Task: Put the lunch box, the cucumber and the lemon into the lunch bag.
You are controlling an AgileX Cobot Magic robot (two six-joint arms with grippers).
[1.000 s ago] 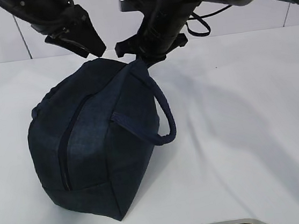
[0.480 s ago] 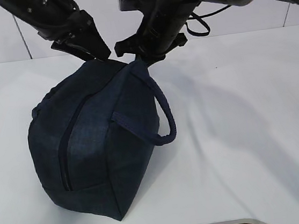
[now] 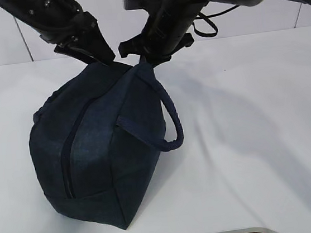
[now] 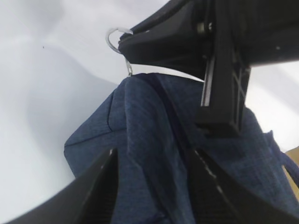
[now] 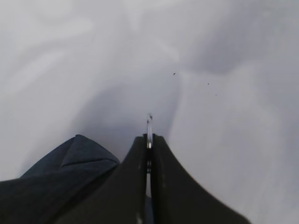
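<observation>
Inside zipped lunch bag (image 3: 100, 151), contents hidden

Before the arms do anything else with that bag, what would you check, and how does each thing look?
1. Right end effector shut on the ring pull: ok.
2. Left end effector open, fingers either side of the bag fabric: ok, not yet clamped.
3. Zipper closed: looks closed; far end hidden.
4. Bag sitting steady on the table: ok.
5. Box, cucumber and lemon inside: cannot tell.

Exterior view slants down at the lunch bag (image 3: 100, 151); both wrist views hover close above it.
</observation>
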